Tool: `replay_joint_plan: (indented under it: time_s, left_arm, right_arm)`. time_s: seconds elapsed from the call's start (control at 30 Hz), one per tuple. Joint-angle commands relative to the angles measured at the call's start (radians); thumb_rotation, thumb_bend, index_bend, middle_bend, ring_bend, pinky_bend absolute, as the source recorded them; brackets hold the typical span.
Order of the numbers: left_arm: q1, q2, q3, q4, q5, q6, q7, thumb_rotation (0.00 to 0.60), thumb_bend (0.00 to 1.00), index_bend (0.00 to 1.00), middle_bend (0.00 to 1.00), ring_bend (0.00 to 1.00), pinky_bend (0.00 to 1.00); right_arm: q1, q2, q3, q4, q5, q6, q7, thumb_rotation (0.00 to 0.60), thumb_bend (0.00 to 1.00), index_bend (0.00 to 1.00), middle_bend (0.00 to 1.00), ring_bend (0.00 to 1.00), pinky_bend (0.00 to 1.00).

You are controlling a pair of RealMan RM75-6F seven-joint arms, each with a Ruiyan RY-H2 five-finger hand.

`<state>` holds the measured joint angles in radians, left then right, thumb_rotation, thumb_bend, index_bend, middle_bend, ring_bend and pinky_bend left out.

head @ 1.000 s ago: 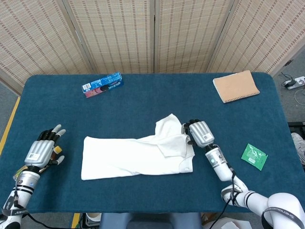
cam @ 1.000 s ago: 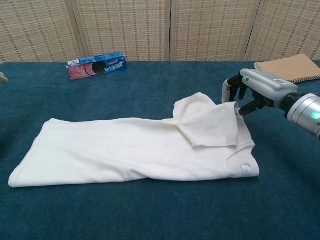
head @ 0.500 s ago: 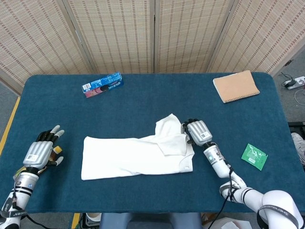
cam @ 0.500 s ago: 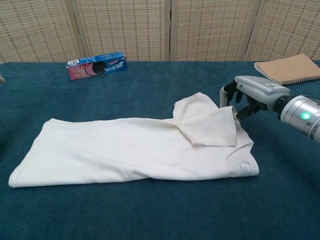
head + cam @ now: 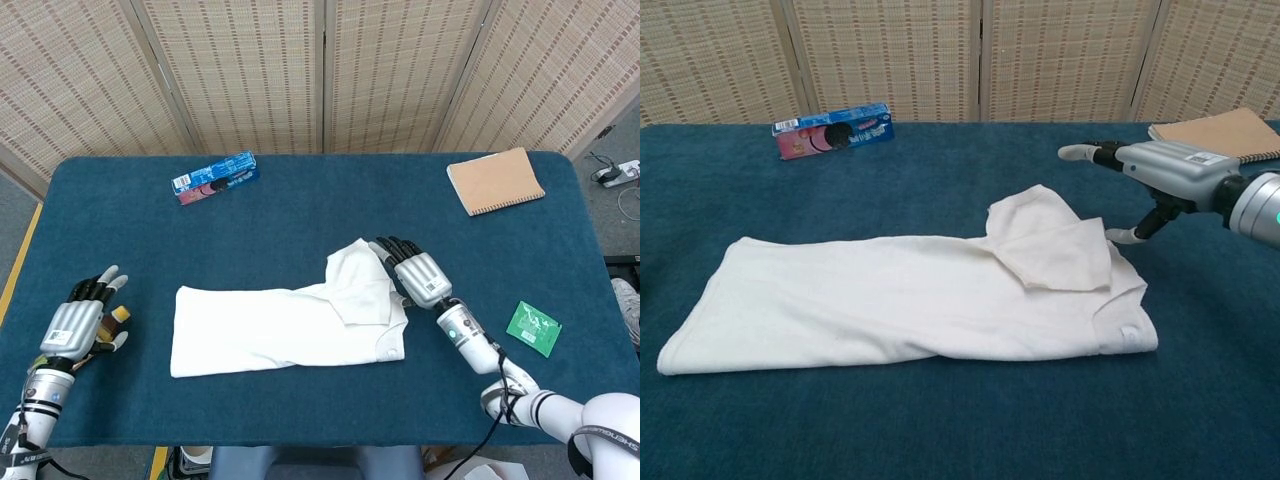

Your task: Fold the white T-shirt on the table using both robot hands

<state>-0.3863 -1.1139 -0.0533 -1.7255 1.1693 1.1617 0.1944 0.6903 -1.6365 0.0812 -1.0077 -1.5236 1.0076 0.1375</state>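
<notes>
The white T-shirt [image 5: 285,322] [image 5: 910,300] lies folded lengthwise in the middle of the blue table, with one sleeve [image 5: 358,285] [image 5: 1055,248] folded over its right end. My right hand [image 5: 412,273] [image 5: 1155,170] hovers just right of that sleeve, fingers spread and stretched out, holding nothing. My left hand [image 5: 80,320] rests near the table's left edge, well clear of the shirt, fingers apart and empty. It shows only in the head view.
A blue biscuit box [image 5: 215,177] [image 5: 832,132] lies at the back left. A tan notebook [image 5: 495,181] [image 5: 1215,136] sits at the back right. A green packet [image 5: 533,328] lies right of my right arm. A small yellow object [image 5: 119,314] lies beside my left hand.
My right hand has let go of the sleeve and spread its fingers, lifting slightly off the cloth. My left hand has drifted a little toward the left edge.
</notes>
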Motion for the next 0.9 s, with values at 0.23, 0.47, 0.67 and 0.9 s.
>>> replay_joint_plan:
  time_s: [0.23, 0.47, 0.67, 0.9]
  left_arm:
    - [0.016, 0.011, 0.0, -0.015, 0.009, 0.007, -0.008, 0.6, 0.29, 0.0, 0.0, 0.0, 0.02]
    - [0.027, 0.016, -0.002, -0.03, 0.006, 0.011, -0.014, 0.6, 0.29, 0.0, 0.0, 0.0, 0.01]
    - [0.033, 0.017, -0.002, -0.039, 0.005, 0.011, -0.013, 0.6, 0.29, 0.0, 0.0, 0.0, 0.01]
    - [0.039, 0.02, -0.004, -0.042, -0.002, 0.009, -0.012, 0.6, 0.29, 0.0, 0.0, 0.0, 0.01]
  right_arm:
    - [-0.021, 0.081, -0.12, -0.038, -0.169, 0.121, 0.048, 0.6, 0.24, 0.25, 0.15, 0.02, 0.12]
    - [-0.031, 0.106, -0.164, -0.021, -0.228, 0.165, 0.042, 0.6, 0.24, 0.35, 0.2, 0.05, 0.12]
    - [-0.031, 0.086, -0.183, 0.049, -0.259, 0.184, 0.027, 0.6, 0.24, 0.39, 0.23, 0.07, 0.12]
    - [-0.023, 0.023, -0.185, 0.145, -0.276, 0.204, 0.032, 0.6, 0.24, 0.39, 0.23, 0.07, 0.12]
